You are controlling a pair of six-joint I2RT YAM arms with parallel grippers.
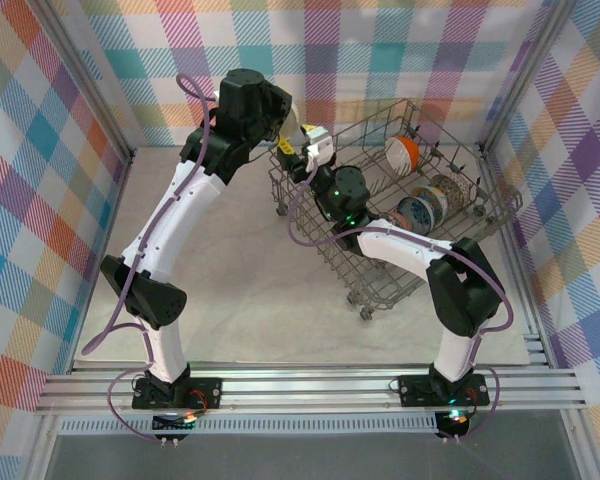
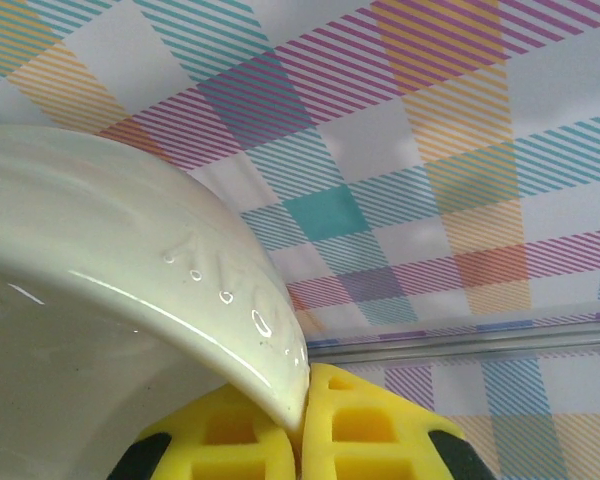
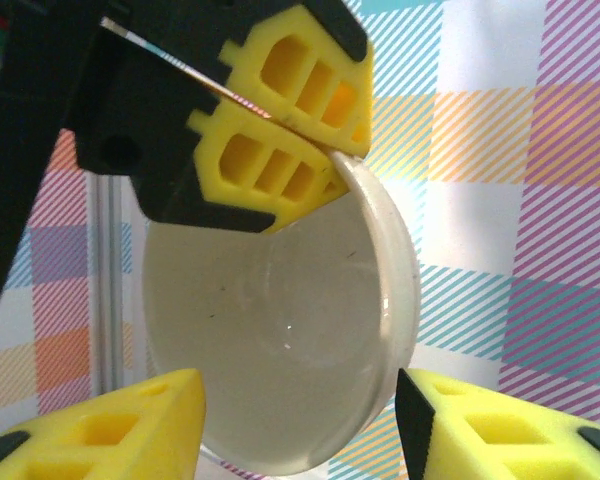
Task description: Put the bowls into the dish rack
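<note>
left gripper (image 2: pixel 302 425) clamped on white bowl (image 3: pixel 270 330) rim; right gripper (image 3: pixel 300 415) apart flanking it, maybe touching; bowl bottom cut off.

The white bowl (image 2: pixel 110 300) is glazed ceramic, smooth and glossy, with bright highlights along its rim and faint raised lettering on the outside. The finger pads (image 3: pixel 270 170) look like yellow rubber or soft plastic, matt, moulded with open cells and backed by matt black plastic. The dish rack (image 1: pixel 365 280) is thin grey metal wire. The worktop (image 1: pixel 240 290) is matt, pale and faintly mottled, with brushed aluminium rails (image 1: pixel 310 385) along its near edge.
</note>
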